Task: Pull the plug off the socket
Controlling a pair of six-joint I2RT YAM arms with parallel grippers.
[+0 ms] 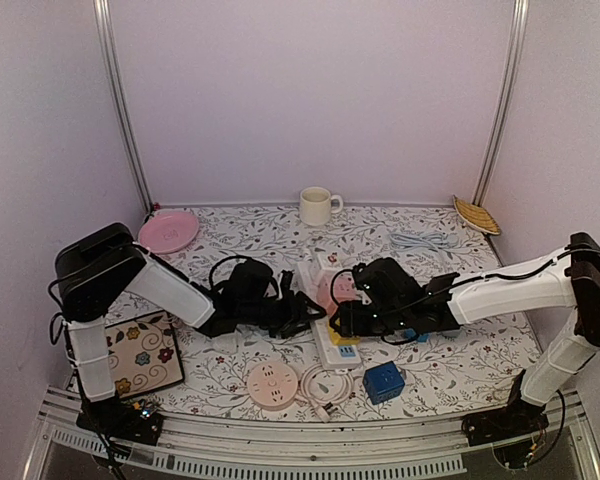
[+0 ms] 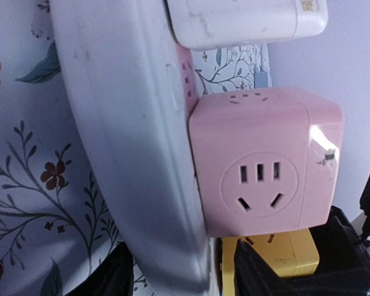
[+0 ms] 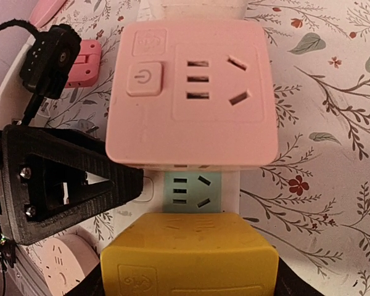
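Observation:
A white power strip [image 1: 332, 352] lies at the table's middle, with a pink cube adapter [image 1: 332, 290] and a yellow cube plug [image 1: 342, 335] plugged into it. In the right wrist view the yellow plug [image 3: 191, 256] sits between my right gripper's [image 3: 191, 280] fingers, and the pink adapter [image 3: 194, 92] is beyond a free green socket [image 3: 191, 188]. My right gripper [image 1: 348, 322] is shut on the yellow plug. My left gripper [image 1: 305, 312] is closing on the strip's left edge. In the left wrist view its fingers [image 2: 111, 277] straddle the strip's wall [image 2: 129, 135], beside the pink adapter [image 2: 265, 166] and the yellow plug [image 2: 283, 256].
A blue cube [image 1: 383, 381], a round pink socket [image 1: 271, 385] and a coiled white cable [image 1: 325, 385] lie in front of the strip. A flowered mat [image 1: 140, 355] is at the near left. A pink plate [image 1: 168, 231], a mug [image 1: 317, 206] and a pale cable [image 1: 425, 241] stand behind.

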